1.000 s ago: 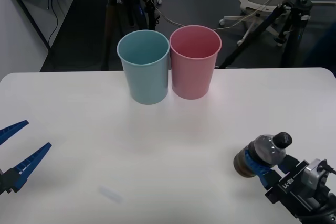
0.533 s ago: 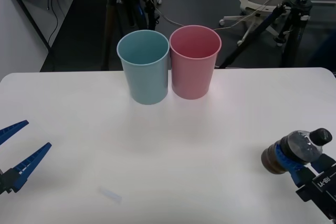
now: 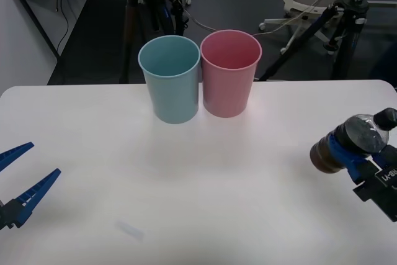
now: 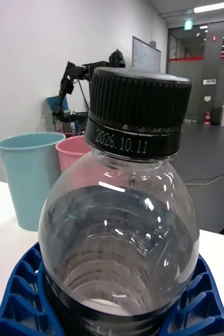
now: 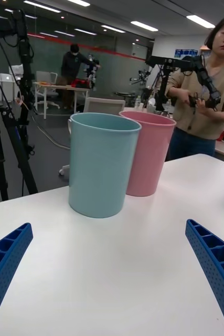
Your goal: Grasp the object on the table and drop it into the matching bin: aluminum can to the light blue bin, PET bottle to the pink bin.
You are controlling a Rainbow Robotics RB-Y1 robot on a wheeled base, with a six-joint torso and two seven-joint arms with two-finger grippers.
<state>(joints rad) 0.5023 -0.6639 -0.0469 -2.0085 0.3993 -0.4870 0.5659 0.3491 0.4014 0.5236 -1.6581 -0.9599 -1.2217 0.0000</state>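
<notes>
My right gripper (image 3: 347,152) is shut on the PET bottle (image 3: 350,143), a small clear bottle with a dark cap (image 4: 138,111) and brownish base, held tilted in the air above the table (image 3: 186,184) at its right edge. Blue ribbed fingers (image 4: 22,299) clasp the bottle's body (image 4: 119,236) in the right wrist view. The pink bin (image 3: 230,72) stands at the table's far middle, touching the light blue bin (image 3: 170,77) on its left. Both bins also show in the left wrist view, light blue bin (image 5: 102,163) and pink bin (image 5: 149,152). My left gripper (image 3: 15,181) rests open at the left edge.
Tripods and a desk stand on the dark floor beyond the table's far edge. A white chair base is at the back right. A small pale mark (image 3: 130,230) lies on the tabletop near the front left.
My right gripper has carried the bottle to the right and upward, off the tabletop. The left arm and both bins have stayed still.
</notes>
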